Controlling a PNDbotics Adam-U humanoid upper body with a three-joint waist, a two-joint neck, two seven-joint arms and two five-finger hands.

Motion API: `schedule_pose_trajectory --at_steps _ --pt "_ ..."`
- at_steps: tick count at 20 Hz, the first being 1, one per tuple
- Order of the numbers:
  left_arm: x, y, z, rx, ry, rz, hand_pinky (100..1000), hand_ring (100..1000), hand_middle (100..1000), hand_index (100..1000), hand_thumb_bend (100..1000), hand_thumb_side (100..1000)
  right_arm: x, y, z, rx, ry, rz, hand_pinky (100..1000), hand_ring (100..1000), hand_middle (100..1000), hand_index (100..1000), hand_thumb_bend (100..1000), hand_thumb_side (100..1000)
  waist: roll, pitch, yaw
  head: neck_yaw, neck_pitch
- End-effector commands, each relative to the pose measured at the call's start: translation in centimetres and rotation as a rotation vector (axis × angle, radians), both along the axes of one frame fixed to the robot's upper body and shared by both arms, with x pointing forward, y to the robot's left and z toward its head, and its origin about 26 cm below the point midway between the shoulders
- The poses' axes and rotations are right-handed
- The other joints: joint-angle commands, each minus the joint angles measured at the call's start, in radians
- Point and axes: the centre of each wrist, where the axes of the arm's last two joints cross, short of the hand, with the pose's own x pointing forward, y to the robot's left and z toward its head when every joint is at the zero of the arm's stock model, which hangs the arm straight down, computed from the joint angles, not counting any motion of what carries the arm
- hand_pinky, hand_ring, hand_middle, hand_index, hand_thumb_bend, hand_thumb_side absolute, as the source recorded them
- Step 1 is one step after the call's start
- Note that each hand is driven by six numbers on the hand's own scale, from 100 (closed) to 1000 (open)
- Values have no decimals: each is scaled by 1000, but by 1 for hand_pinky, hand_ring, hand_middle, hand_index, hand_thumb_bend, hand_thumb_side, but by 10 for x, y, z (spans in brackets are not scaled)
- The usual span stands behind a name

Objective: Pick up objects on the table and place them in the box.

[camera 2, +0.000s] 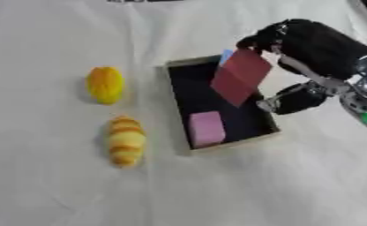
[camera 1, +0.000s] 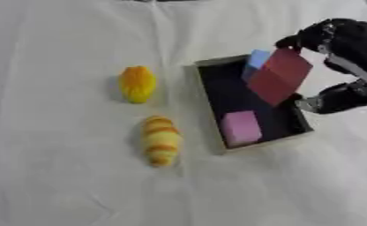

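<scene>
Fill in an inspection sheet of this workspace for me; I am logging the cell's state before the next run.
Surface: table under a white cloth, creased.
Job's things: open dark box holds a pink block and a blue block; a red block is held tilted over the box; an orange fruit and a striped croissant lie on the cloth left of the box.
Clutter: nothing seen.
Hands: right hand pinches the red block; left hand not in view.
Cables: nothing seen.
Surroundings: nothing seen.
</scene>
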Motion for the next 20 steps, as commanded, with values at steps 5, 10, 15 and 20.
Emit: schedule_pose_trajectory --at_steps 5,10,15,20 --pt "-2 1 7 0 -27 5 707 688 649 783 100 623 -3 0 -3 -23 -17 -41 795 717 603 655 442 286 18 -32 1 3 -12" --pt "-2 1 6 -6 -25 6 706 687 649 783 100 625 -3 1 -10 -22 3 -44 806 753 666 732 447 348 18 -30 2 2 -13" --pt "-2 1 6 -7 -25 7 706 687 649 783 100 625 -4 0 -17 -84 59 -63 845 851 831 861 437 395 18 -28 1 3 -10" --pt "-2 1 6 -9 -23 8 706 686 650 783 100 625 -4 -2 -14 -149 41 -114 882 915 900 909 430 305 20 -27 -1 6 -6"
